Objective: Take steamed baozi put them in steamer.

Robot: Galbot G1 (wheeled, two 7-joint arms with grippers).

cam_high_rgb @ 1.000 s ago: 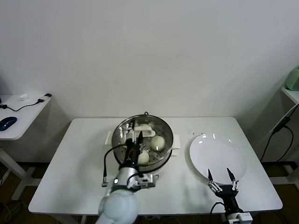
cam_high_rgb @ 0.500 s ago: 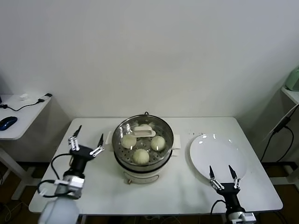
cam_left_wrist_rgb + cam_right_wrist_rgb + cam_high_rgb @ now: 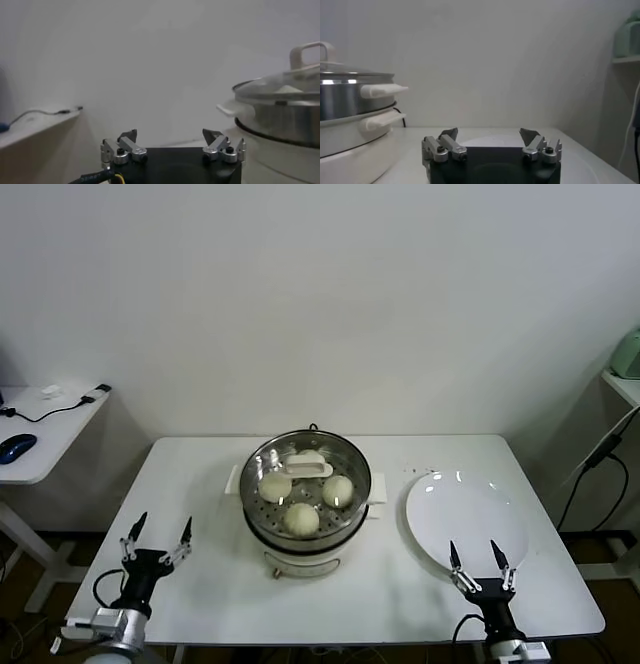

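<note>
Sitting in the middle of the frame, three steamed baozi show as smooth, round, cream-white buns on the perforated tray of the steamer, with no long axis to speak of. A fourth is hard to make out behind the white handle of the glass lid, which covers the whole steamer. The steamer is a shiny round steel pot on a white base with side handles, on the white bench. At right lies a flat glossy white plate. Lower left, the left tool hangs with fingers spread apart, holding nothing; lower right, the right tool likewise, at the plate's near edge.
</note>
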